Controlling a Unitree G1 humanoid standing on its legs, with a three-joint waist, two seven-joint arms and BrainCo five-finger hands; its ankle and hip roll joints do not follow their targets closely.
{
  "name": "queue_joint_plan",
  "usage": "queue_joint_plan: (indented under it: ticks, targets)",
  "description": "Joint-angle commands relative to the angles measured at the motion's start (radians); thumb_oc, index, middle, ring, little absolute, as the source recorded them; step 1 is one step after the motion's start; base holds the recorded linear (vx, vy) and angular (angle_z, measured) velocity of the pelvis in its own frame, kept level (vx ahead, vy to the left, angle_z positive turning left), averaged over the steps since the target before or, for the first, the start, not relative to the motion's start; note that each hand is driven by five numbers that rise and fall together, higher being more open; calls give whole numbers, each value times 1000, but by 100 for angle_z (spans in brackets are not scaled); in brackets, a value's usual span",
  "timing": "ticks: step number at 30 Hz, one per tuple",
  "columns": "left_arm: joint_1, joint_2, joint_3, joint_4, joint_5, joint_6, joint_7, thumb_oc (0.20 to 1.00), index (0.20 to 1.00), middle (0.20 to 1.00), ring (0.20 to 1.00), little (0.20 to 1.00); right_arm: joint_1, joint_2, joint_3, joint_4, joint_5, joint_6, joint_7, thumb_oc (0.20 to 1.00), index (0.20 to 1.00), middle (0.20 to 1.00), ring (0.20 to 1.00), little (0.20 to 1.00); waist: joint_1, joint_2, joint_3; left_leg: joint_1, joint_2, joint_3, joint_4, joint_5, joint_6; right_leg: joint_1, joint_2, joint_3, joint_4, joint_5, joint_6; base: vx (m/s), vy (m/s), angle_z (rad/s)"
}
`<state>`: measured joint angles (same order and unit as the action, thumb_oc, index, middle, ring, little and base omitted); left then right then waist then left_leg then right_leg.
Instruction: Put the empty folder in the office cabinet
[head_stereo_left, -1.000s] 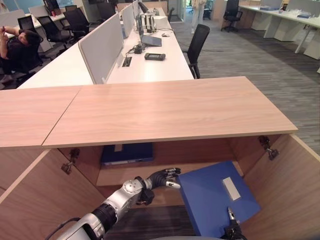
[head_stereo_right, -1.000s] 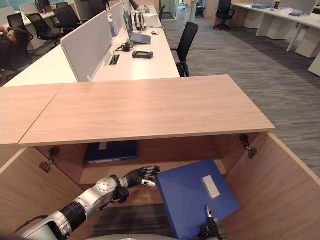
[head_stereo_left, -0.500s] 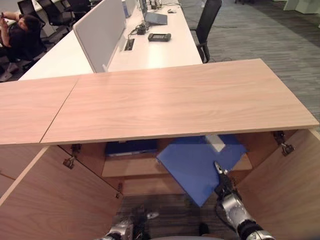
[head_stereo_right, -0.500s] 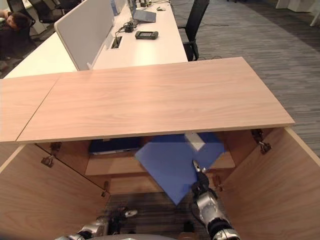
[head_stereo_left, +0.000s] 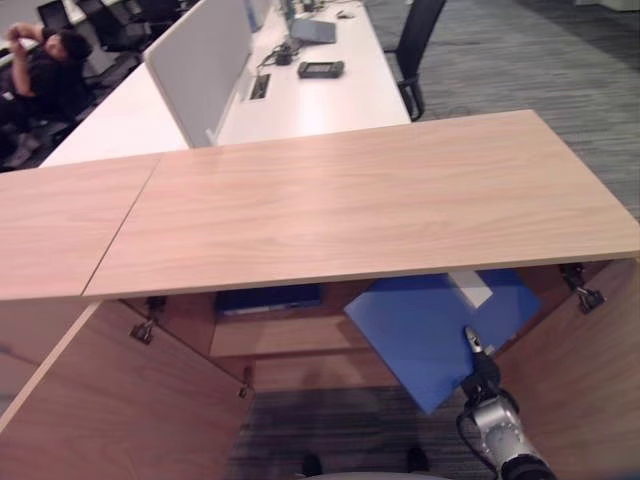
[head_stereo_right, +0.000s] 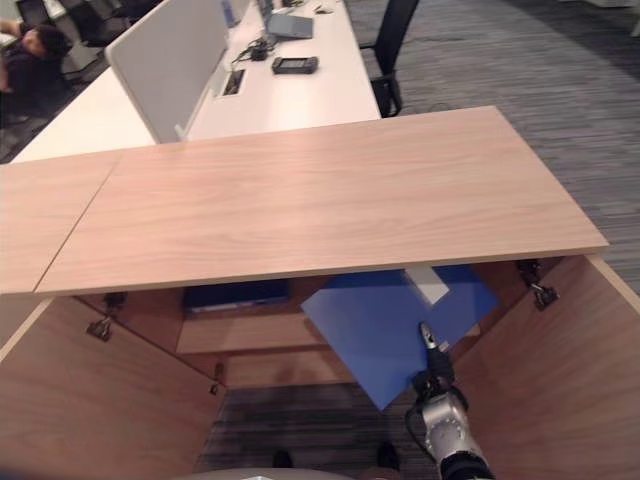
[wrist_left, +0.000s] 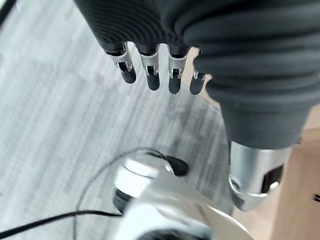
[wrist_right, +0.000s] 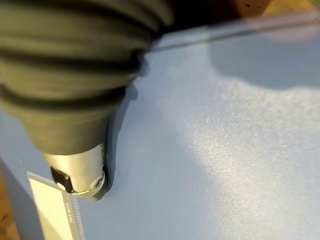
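A blue folder (head_stereo_left: 430, 335) with a white label (wrist_right: 50, 212) hangs tilted in the open cabinet's mouth, its far end tucked under the wooden cabinet top (head_stereo_left: 340, 200). My right hand (head_stereo_left: 482, 372) grips its near right edge from below. The thumb (wrist_right: 80, 172) presses on the cover, and the fingers are hidden beneath it. A darker blue folder (head_stereo_left: 268, 298) lies flat on the shelf (head_stereo_left: 290, 338) inside, to the left. My left hand (wrist_left: 151, 76) hangs over the grey carpet with relaxed fingers, holding nothing.
Both cabinet doors stand open, the left door (head_stereo_left: 110, 400) and the right door (head_stereo_left: 590, 370), flanking the opening. Beyond the cabinet are a white desk (head_stereo_left: 300, 105) with a grey divider (head_stereo_left: 195, 70), a black chair (head_stereo_left: 415, 40) and a seated person (head_stereo_left: 45, 70) at far left.
The camera has tipped down and shifted. My right hand has carried the folder up and forward, so its far end is under the cabinet top. My left arm has dropped away from the shelf.
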<state>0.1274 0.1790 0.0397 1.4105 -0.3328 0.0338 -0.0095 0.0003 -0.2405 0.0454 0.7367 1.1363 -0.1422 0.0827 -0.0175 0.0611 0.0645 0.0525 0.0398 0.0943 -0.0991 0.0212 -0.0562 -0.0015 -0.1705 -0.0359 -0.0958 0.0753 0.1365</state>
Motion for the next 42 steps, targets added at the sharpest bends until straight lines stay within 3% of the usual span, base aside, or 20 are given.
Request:
queue_joint_plan:
  ticks: [1, 5, 7, 10, 13, 16, 18, 22, 23, 28, 33, 36, 42]
  targets:
    - [-56, 6, -14, 51, 52, -9, 14, 1000, 1000, 1000, 1000, 1000, -77, 8, -3, -105, 2, -31, 54, 200, 200, 200, 200, 200, 17, -14, -5, -39, 2, -3, 24, -16, -16, 58, 79, -43, 9, -93, -14, -41, 111, -22]
    - [-65, 9, -22, 40, 57, -14, 22, 1000, 1000, 1000, 1000, 1000, -96, 13, 4, -118, 10, -41, 51, 200, 200, 200, 200, 200, 22, -14, 14, -60, -2, 12, 41, -30, -4, 36, 70, -20, 9, -84, -1, -72, 74, -31]
    - [-86, 28, -41, 16, 66, -26, 42, 1000, 1000, 1000, 1000, 1000, -195, 20, 60, -132, -4, -49, 36, 200, 200, 200, 200, 200, 41, -23, 51, -168, 7, 97, 121, -78, 27, -83, 37, 18, 33, -47, 26, -290, 141, -63]
    - [-106, 61, -46, -9, 35, -33, 56, 1000, 1000, 1000, 1000, 1000, -285, 45, 132, -184, -2, -63, 25, 200, 200, 200, 200, 200, 81, -39, 113, -253, 59, 201, 199, -97, 22, -241, -16, -106, 124, 13, 39, -230, -24, -174]
    - [-137, 60, -60, -28, 12, -46, 68, 1000, 1000, 1000, 1000, 1000, -296, 55, 151, -244, 29, -94, 13, 200, 200, 200, 200, 200, 75, -46, 150, -323, 76, 160, 319, -157, 22, -261, -22, -99, 131, -5, 34, -34, -78, -68]
    - [-159, 58, -71, -41, 4, -53, 82, 1000, 1000, 1000, 1000, 1000, -310, 48, 167, -282, 49, -119, 7, 200, 200, 200, 200, 200, 66, -49, 180, -376, 74, 149, 382, -172, 23, -317, -40, -109, 182, -8, 22, -81, -43, 5]
    - [-183, 49, -81, -81, -52, -67, 91, 1000, 1000, 1000, 1000, 1000, -327, 39, 186, -318, 54, -143, -1, 200, 200, 200, 200, 200, 55, -46, 194, -442, 86, 131, 441, -186, 25, -387, -56, -116, 249, -23, 8, -77, -69, 11]
    - [-227, 9, -98, -220, -294, -108, 79, 1000, 1000, 1000, 1000, 1000, -347, 15, 193, -384, 42, -176, -6, 200, 200, 200, 200, 200, 41, -35, 206, -567, 96, 99, 568, -223, 38, -515, -85, -112, 395, -88, -22, -73, -67, 22]
    - [-249, -8, -137, -294, -347, -123, 74, 1000, 1000, 1000, 1000, 1000, -355, 21, 185, -400, 36, -202, -23, 200, 200, 200, 200, 200, 40, -32, 210, -616, 99, 95, 632, -242, 43, -563, -95, -108, 468, -124, -37, -68, -31, 29]
    - [-266, -46, -217, -429, -424, -111, 36, 1000, 1000, 1000, 1000, 1000, -330, 41, 171, -437, 28, -217, -36, 200, 200, 200, 200, 200, 45, -41, 194, -747, 101, 85, 788, -296, 57, -706, -113, -79, 661, -214, -71, -21, -12, 13]
    - [-260, -46, -211, -497, -460, -103, 40, 1000, 1000, 1000, 1000, 1000, -314, 50, 161, -487, 12, -229, -56, 200, 200, 200, 200, 200, 61, -39, 169, -876, 102, 67, 926, -345, 71, -855, -121, -36, 832, -298, -110, -2, -7, 5]
    - [-249, -43, -202, -518, -478, -101, 48, 1000, 1000, 1000, 1000, 1000, -314, 48, 160, -502, -3, -233, -72, 200, 200, 200, 200, 200, 70, -38, 158, -906, 103, 58, 952, -354, 75, -888, -128, -27, 870, -317, -120, 24, -18, 3]
    - [-190, -9, -200, -584, -521, -98, 66, 1000, 1000, 1000, 1000, 1000, -526, -26, 148, -443, -81, -220, -204, 200, 200, 200, 200, 200, 120, -47, 117, -983, 90, 27, 979, -353, 72, -948, -151, -22, 910, -336, -128, 13, -46, 9]
